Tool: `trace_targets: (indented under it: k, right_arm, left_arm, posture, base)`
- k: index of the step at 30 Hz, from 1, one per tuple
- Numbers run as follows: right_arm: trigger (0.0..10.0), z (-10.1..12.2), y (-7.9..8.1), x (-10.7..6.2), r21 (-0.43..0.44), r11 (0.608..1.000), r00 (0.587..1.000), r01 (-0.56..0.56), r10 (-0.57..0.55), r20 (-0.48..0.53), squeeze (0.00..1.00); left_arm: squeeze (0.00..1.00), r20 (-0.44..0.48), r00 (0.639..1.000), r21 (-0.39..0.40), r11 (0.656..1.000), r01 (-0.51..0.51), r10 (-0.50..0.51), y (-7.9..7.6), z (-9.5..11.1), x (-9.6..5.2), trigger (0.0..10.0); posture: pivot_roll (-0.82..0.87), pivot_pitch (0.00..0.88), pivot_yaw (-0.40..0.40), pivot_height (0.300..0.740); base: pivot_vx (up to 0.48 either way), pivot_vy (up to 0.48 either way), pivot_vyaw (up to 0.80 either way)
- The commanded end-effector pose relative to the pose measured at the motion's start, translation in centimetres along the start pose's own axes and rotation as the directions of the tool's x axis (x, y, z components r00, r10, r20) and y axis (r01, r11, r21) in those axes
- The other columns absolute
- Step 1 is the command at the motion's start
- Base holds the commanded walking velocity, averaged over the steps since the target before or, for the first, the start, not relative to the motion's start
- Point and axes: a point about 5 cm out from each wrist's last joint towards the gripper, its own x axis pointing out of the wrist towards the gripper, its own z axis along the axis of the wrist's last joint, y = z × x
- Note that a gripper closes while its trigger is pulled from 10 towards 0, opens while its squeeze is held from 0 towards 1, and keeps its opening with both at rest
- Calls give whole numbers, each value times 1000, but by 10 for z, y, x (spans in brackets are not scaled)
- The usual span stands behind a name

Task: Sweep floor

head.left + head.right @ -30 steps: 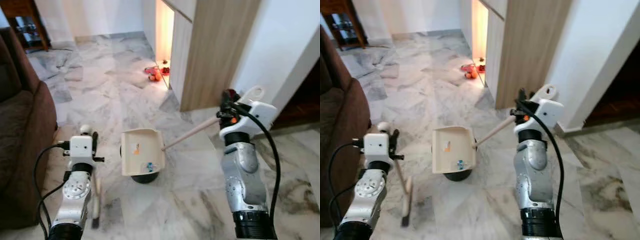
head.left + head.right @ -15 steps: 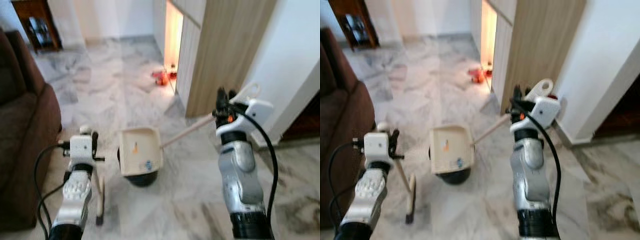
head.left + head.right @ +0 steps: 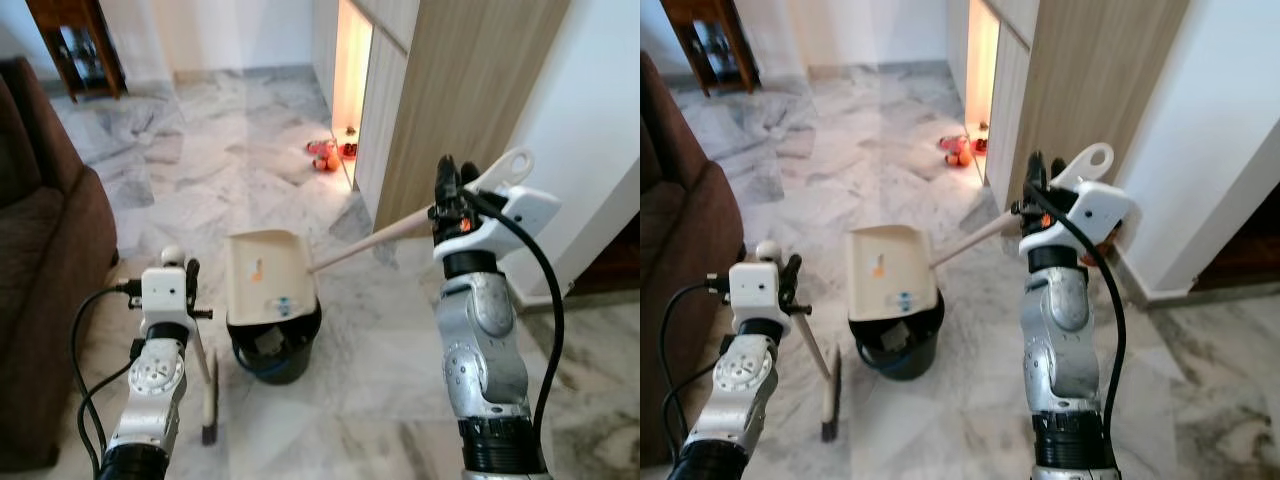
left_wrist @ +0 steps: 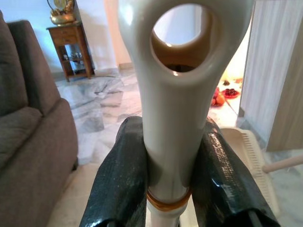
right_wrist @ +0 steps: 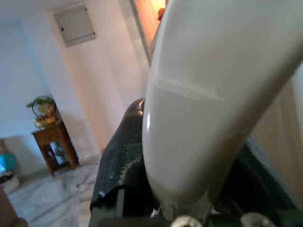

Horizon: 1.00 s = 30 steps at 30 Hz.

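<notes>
The left claw clamps its two black fingers on a cream broom handle with a hanging hole at 12 o'clock. A brown sofa lies at 9 o'clock, a wooden side table at 10 o'clock, the cream dustpan at 4 o'clock, orange fruit at 3 o'clock.

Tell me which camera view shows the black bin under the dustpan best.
The right eye view: the black bin shows its rim and contents below the tilted dustpan. The left eye view shows it similarly, slightly more covered. Both wrist views show gripped handles, not the bin.
</notes>
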Motion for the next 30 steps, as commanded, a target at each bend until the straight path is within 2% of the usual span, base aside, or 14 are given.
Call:
trace_targets:
  k: [1,10,24,30]
  right_arm:
    - [10000,23,17,5,26,997,991,-67,64,117,0]
    - [10000,22,23,4,15,995,990,-96,93,110,0]
    - [10000,17,30,1,0,991,988,-133,132,83,0]
    - [10000,18,40,-2,-80,980,976,-183,190,106,0]
  left_arm:
    - [0,59,998,27,1000,-10,8,6,12,5,10000]
    - [0,60,998,28,1000,-12,10,6,12,5,10000]
    - [0,54,999,24,1000,1,-2,5,9,2,10000]
    - [0,55,998,22,1000,-1,0,5,9,2,10000]
  posture:
    - [45,0,-16,740]
    - [47,0,-17,740]
    - [49,0,-18,740]
    - [45,0,-18,740]
  base:
    - [307,0,0]
    - [309,0,0]
    - [0,0,125]
    - [0,0,0]
